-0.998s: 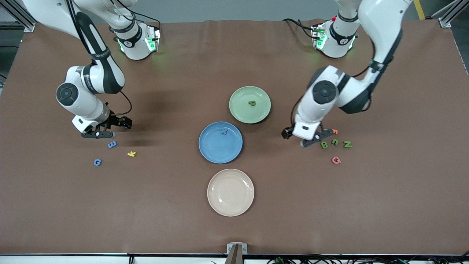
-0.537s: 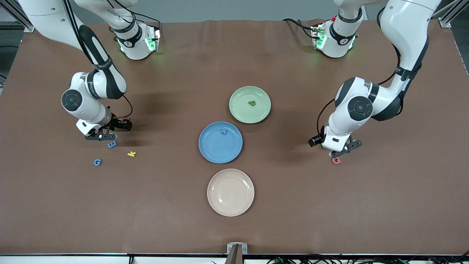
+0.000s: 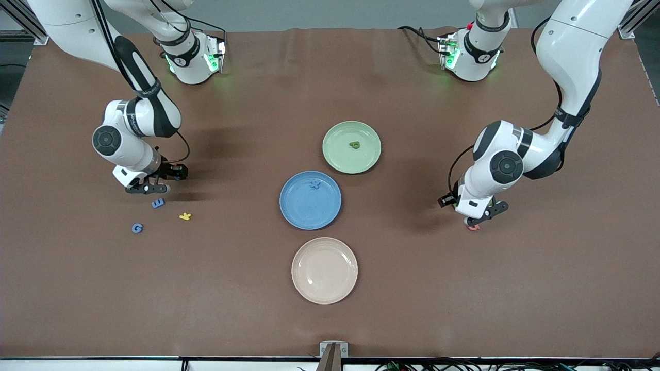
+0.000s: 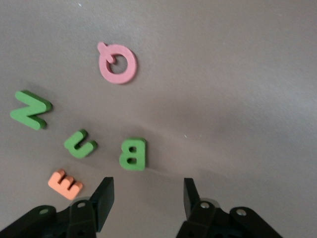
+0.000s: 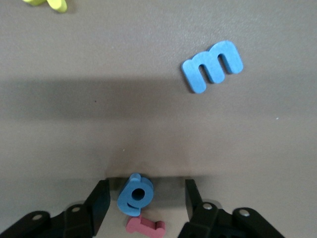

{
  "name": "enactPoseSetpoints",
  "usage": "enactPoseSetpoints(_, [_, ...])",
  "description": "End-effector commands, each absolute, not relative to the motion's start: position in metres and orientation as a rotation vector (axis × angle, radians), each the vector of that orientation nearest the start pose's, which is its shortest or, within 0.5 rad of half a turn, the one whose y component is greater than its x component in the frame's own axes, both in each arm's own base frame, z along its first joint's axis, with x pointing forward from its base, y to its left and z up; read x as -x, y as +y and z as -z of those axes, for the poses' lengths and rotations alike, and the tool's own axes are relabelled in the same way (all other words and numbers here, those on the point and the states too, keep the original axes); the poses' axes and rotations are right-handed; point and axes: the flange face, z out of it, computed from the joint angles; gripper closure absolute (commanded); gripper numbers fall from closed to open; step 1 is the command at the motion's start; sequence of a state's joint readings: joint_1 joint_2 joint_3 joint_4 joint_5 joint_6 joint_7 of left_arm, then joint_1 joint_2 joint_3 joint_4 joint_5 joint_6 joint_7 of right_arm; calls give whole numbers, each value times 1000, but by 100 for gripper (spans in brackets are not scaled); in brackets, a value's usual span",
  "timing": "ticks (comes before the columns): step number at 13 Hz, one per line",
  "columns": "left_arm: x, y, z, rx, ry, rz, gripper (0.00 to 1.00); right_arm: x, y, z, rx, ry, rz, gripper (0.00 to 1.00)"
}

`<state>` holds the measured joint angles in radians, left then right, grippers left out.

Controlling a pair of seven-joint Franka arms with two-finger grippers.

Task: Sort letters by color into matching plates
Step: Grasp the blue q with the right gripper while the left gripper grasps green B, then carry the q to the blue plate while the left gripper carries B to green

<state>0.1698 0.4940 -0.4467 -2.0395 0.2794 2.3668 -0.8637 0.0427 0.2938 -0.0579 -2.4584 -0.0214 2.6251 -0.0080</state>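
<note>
My right gripper (image 5: 147, 199) is down at the table toward the right arm's end, open, with a small blue letter (image 5: 134, 193) between its fingers and a pink letter (image 5: 145, 226) just beside it. Another blue letter (image 5: 213, 66) and a yellow one (image 3: 185, 216) lie close by. My left gripper (image 4: 147, 198) hangs open and empty low over a cluster toward the left arm's end: a green B (image 4: 132, 153), two more green letters (image 4: 80, 144) (image 4: 30, 110), an orange one (image 4: 65, 182) and a pink Q (image 4: 118, 63). The blue plate (image 3: 304, 211) and the green plate (image 3: 340, 154) each hold one matching letter.
A cream plate (image 3: 324, 270) sits nearer the front camera than the blue plate. A blue G (image 3: 136, 228) lies apart from the right gripper's group, nearer the camera. In the front view the left arm (image 3: 502, 165) hides most of its letter cluster.
The left arm has swung toward its own end of the table and now covers the green letters in the front view. Both grippers' fingers have drawn closer together. The right gripper shifted slightly.
</note>
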Motion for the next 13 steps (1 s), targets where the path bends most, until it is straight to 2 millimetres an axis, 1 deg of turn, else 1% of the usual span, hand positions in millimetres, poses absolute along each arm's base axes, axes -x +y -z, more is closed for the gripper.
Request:
enactPoseSetpoints(1, [-574, -148, -204, 3023, -637, -135, 38, -459, -7, -170, 3155, -29, -192, 37])
enactPoseSetpoints(3, [-578, -138, -199, 3004, -620, -118, 38, -459, -7, -170, 3154, -27, -192, 44])
enactPoseSetpoints(6, [-579, -137, -190, 3001, -651, -133, 40, -460, -5, -170, 3154, -30, -192, 56])
enactPoseSetpoints(9, [-579, -137, -187, 3001, -653, -141, 43, -459, -5, -167, 3154, -30, -201, 65])
enactPoseSetpoints(11, [-577, -137, -180, 3003, -659, -156, 45, -459, -4, -167, 3154, -35, -201, 72])
enactPoseSetpoints(13, [-577, -137, -177, 3007, -668, -162, 49, -459, 0, -167, 3154, -47, -199, 78])
